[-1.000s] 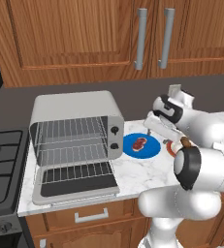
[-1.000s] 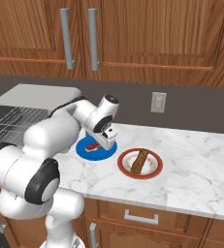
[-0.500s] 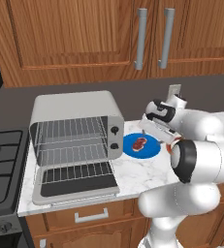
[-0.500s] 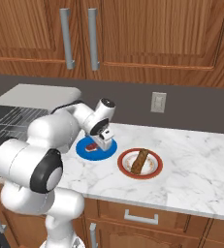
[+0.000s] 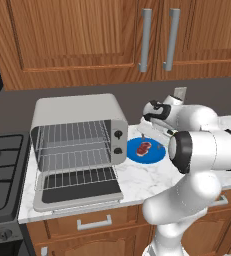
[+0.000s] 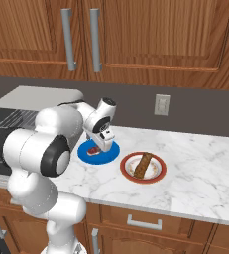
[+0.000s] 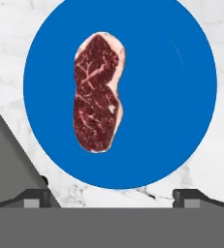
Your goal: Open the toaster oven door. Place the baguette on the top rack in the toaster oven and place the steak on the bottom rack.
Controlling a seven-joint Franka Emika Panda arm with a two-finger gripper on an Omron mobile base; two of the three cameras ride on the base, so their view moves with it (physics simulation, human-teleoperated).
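The gripper [image 7: 111, 196] is hovering with jaws spread wide over the steak [image 7: 98, 91] lying on the blue plate [image 7: 181, 97], likely a soft, slippery slab best pinched across its narrow waist.

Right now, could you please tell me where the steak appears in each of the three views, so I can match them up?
Left base view: steak right of centre, on the blue plate beside the toaster oven.
Right base view: steak left of centre, under the gripper.
Hand view: steak upper left of centre.
Shared landmark: the blue plate.
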